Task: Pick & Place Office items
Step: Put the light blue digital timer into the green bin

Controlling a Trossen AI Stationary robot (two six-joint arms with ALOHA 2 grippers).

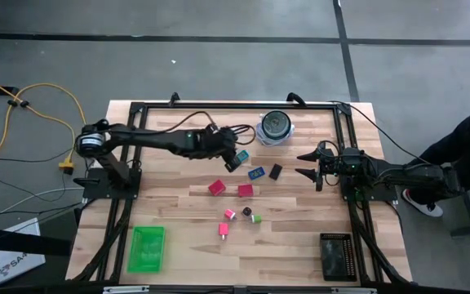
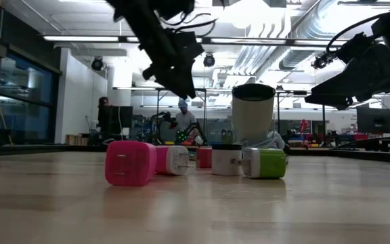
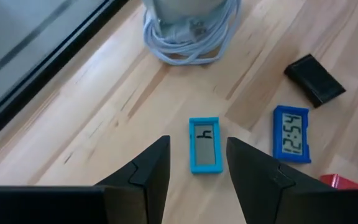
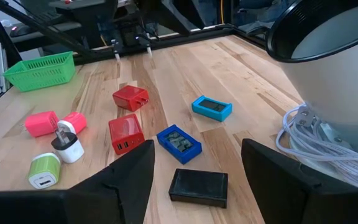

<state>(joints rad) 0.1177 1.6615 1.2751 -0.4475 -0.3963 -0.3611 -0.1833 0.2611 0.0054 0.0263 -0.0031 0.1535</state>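
The left claw [image 3: 196, 167], part open and empty, hovers over the small teal plastic rectangular clock [image 3: 205, 145] lying flat on the wooden bench [image 3: 104, 118]: probably light, rigid, slick, best pinched across its long edges.

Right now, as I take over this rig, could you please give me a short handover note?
Left pincer: open, empty, hovering over the teal clock.
Right pincer: open, empty, waiting at the table's right side.
Items: blue clock and black clock beside the teal one; two red chargers, two pink chargers, white and green chargers mid-table.
Done: nothing visible in the green tray or black tray.
Left: every item.
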